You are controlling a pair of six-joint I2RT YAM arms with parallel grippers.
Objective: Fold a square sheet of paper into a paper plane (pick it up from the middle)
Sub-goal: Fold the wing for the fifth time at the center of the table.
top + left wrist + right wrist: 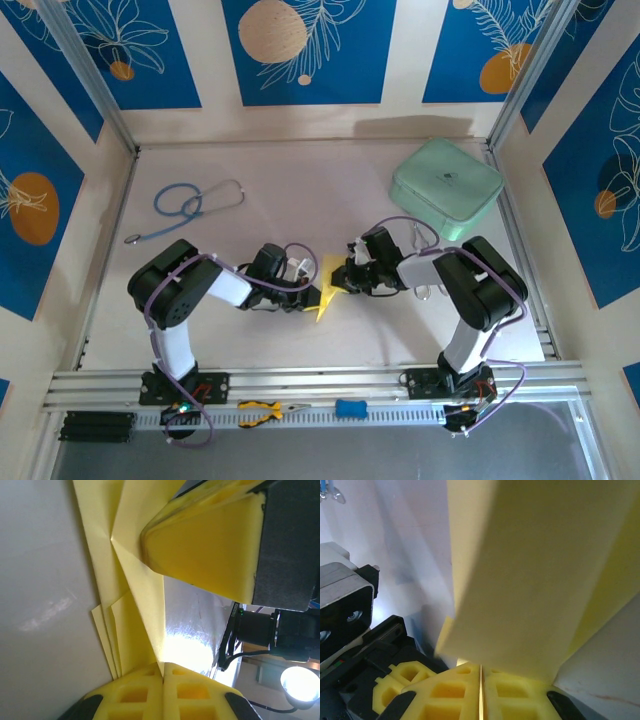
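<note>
the work is mid-fold. the paper [327, 287] is no flat square now: it shows several layers and sharp creases, but it does not read as a finished dart. it sits at the middle of the bench [300, 190], between the two claws, and i cannot tell whether its lower edge touches the bench.

the left claw [163, 669] is clenched on the paper, its yellow pads meeting with the sheet's edge nipped between them. the right claw [481, 672] is also clamped shut on the paper, a broad folded flap rising straight out of its pads. in the left wrist view one finger [210, 545] of the right claw lies against the paper close to a crease point.

as i judge it, the next move calls for one claw to hold fast while the other lets go and takes a new hold, or for the two to turn a flap over along the crease. a pull from both at once could tear the sheet or drag a crease off line.

both arms crouch low with elbows out to the sides. their forearms reach inward, wrists nearly nose to nose over the bench's middle.
</note>
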